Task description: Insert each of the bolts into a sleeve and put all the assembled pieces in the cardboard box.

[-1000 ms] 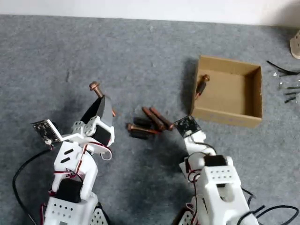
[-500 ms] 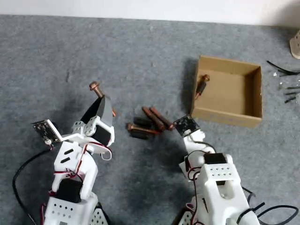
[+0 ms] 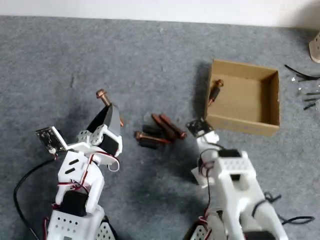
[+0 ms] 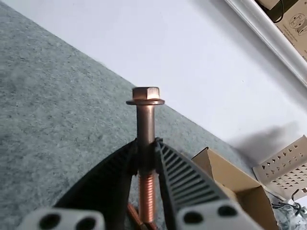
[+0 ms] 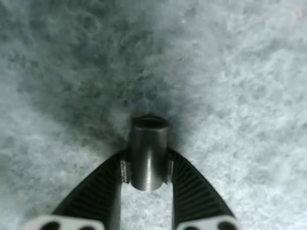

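1. Two jaws of the left gripper [image 4: 146, 143] are pressed onto the shaft of a copper bolt [image 4: 145, 117] and pinch it. The flanged hex head stands out past the fingertips, and the threaded end lies back between the jaws.
2. Two jaws of the right gripper [image 5: 147, 165] pinch a dark sleeve [image 5: 148, 151] from both sides. Its open end points away from the wrist, over the grey carpet [image 3: 150, 60].
3. Seen from the high view, the left arm is at the near left, and its bolt points toward the far left. The right arm is at the near right, with its wrist just beside the near left corner of the cardboard box [image 3: 242, 126].
4. Between the two arms some loose bolts [image 3: 167, 126] and loose sleeves [image 3: 151, 130] lie together on the carpet, touching each other.
5. One assembled piece [image 3: 215, 91] lies inside the box, near its left wall, with the bolt head toward the far side.
6. Thin dark cables [image 3: 302, 76] lie on the carpet to the right of the box.
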Robot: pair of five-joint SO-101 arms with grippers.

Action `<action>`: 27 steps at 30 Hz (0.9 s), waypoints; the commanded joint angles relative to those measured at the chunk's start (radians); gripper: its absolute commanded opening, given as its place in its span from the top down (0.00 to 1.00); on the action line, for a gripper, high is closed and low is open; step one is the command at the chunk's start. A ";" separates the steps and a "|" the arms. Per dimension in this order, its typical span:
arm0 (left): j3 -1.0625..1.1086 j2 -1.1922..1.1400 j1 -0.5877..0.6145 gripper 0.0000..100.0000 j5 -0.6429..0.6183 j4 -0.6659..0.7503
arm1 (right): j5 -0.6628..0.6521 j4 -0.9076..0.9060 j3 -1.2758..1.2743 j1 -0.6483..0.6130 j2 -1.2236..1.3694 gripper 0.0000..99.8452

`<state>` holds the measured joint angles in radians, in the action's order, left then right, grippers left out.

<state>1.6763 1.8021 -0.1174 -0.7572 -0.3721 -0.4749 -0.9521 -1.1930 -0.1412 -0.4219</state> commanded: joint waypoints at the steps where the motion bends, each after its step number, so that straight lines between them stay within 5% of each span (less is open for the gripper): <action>1: 0.021 0.007 0.012 0.99 0.008 -0.002 | -0.011 -0.051 0.056 0.030 0.160 0.99; 15: 0.021 0.007 0.012 0.99 0.008 -0.002 | -0.011 0.022 -0.019 0.025 -0.039 0.99; 27: 0.021 0.007 0.010 0.99 0.008 -0.002 | 0.009 0.213 -0.351 -0.104 -0.776 0.99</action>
<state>1.6763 1.8021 -0.1174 -0.7572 -0.3751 -0.4795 -0.7940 -1.4998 -0.1795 -0.9958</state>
